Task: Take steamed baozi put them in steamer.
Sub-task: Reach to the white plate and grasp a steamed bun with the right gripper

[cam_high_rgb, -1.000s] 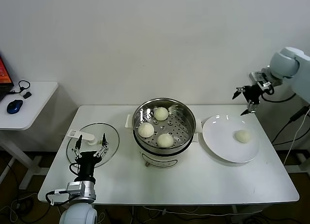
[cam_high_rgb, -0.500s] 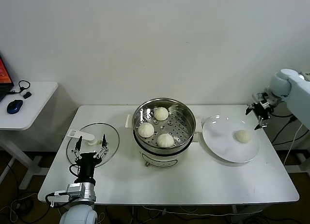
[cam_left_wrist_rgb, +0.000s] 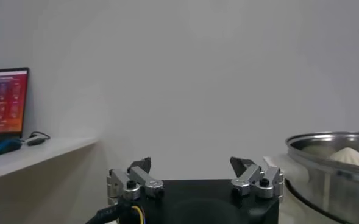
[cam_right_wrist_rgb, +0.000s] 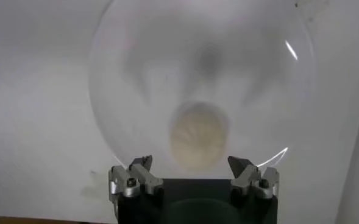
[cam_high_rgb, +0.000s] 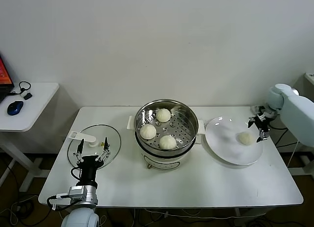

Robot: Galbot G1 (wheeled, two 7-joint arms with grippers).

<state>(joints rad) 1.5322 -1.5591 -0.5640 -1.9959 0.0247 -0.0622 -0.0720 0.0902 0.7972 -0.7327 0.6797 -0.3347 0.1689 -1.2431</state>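
Three steamed baozi [cam_high_rgb: 158, 127] sat in steamer [cam_high_rgb: 189, 114]; fourth bun [cam_high_rgb: 245, 138] alone on white plate [cam_high_rgb: 222, 138]. Right gripper [cam_high_rgb: 259, 125] hung at plate's far edge, jaws wide, empty. Left gripper [cam_high_rgb: 91, 148] parked over glass lid [cam_high_rgb: 114, 140], jaws wide, empty.
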